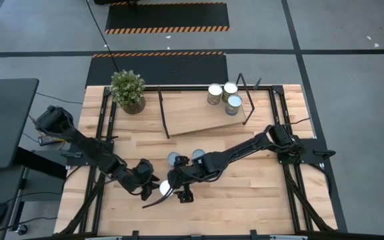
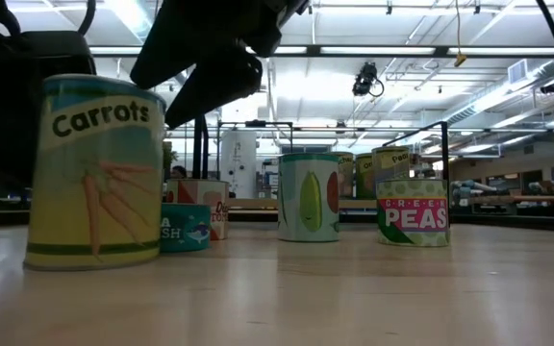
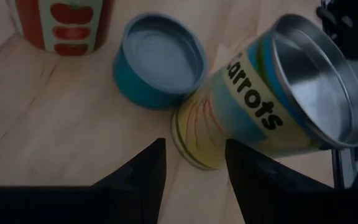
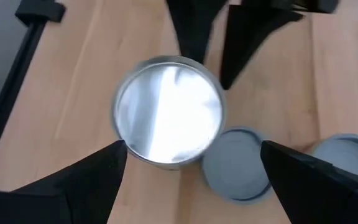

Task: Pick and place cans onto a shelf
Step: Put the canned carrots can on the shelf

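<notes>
Three cans (image 1: 224, 97) stand on the shelf (image 1: 199, 113), upper centre; both grippers, left (image 3: 191, 177) and right (image 4: 191, 180), hover, jaws apart, around the carrots can (image 2: 94, 173).

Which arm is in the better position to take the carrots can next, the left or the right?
Probably the right. The right tool hangs open directly above the carrots can, fingers on both sides. The left tool, half closed, only faces the can from beside.

Three cans (image 1: 223, 96) on shelf (image 1: 199, 113), behind others.
</notes>
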Motion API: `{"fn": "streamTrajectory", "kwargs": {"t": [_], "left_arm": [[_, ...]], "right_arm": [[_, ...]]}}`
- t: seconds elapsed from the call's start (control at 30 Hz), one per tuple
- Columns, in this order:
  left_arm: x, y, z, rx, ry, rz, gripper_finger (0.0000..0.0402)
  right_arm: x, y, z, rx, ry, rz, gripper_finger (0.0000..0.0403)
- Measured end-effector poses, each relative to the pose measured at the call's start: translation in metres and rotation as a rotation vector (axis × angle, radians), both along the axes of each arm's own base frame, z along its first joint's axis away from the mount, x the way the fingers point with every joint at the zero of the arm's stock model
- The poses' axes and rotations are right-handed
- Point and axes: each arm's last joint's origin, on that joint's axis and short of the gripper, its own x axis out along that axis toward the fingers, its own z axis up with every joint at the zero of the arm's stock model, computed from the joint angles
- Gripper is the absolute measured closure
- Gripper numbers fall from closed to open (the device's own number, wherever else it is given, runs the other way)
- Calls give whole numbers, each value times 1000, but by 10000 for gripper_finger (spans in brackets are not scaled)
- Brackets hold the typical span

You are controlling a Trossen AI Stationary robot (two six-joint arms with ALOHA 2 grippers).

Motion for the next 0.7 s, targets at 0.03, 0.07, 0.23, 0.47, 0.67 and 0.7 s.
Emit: {"fn": "streamTrajectory", "kwargs": {"t": [0.03,0.07,0.23,0.47,0.67,0.7], "left_arm": [[1,-1,-1,0,-4,3,230],[2,-1,-2,0,-7,7,230],[9,-1,-7,-17,-37,36,230],[15,-2,-5,-55,-16,-52,230],[17,-9,1,-3,-18,-114,230],[18,-10,2,10,-30,-104,230]], "right_arm": [[-1,1,-1,-1,5,3,23],[-1,1,-1,-4,13,7,23],[-4,1,-3,1,51,21,23],[-13,-1,-8,19,163,12,23],[-18,2,-10,32,212,-6,23],[-18,4,-10,33,209,-3,23]]}}
